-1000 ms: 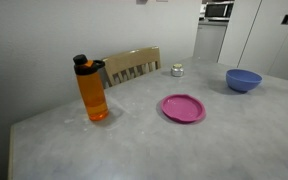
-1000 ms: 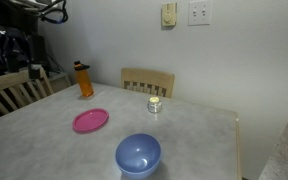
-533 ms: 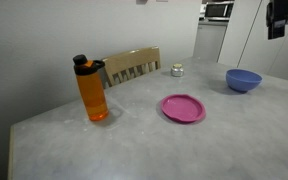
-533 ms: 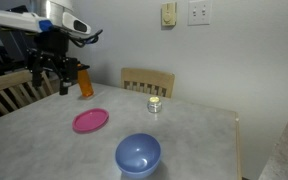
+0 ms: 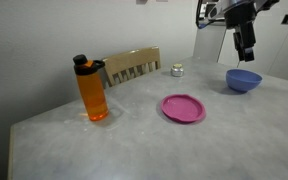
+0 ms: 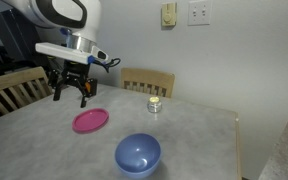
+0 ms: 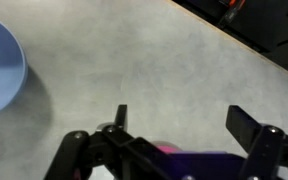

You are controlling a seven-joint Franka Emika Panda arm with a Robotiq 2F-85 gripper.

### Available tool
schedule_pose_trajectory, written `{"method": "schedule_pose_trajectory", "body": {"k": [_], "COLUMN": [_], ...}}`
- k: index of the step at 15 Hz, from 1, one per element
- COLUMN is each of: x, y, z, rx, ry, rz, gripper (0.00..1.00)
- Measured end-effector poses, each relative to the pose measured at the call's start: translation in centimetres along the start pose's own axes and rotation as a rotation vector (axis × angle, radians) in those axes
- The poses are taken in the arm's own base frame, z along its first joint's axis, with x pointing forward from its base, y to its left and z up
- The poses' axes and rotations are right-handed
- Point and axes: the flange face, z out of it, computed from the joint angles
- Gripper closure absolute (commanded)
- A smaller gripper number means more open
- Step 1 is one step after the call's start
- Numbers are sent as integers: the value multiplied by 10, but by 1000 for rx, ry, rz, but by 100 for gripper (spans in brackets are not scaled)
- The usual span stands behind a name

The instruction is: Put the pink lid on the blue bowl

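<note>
While the gripper [image 6: 70, 98] hangs with fingers spread wide, the pink lid [image 6: 90, 121] lies on the table [image 6: 194, 140] below it, and the blue bowl [image 6: 138, 155] sits off to its side.

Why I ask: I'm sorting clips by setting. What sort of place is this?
Probably a home dining or kitchen area: a wooden chair stands at a grey table, household light switches are on the wall, and what looks like a microwave sits in the background.
</note>
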Motion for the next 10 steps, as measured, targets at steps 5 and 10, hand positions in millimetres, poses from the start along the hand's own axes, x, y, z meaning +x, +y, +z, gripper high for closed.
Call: {"method": "schedule_pose_trajectory", "body": {"k": [5,10], "x": [15,39], "y": [4,-10], "z": [9,18], "rx": [8,146], "ry": [-17,53], "rz": [-39,55], "gripper": [0,0]}}
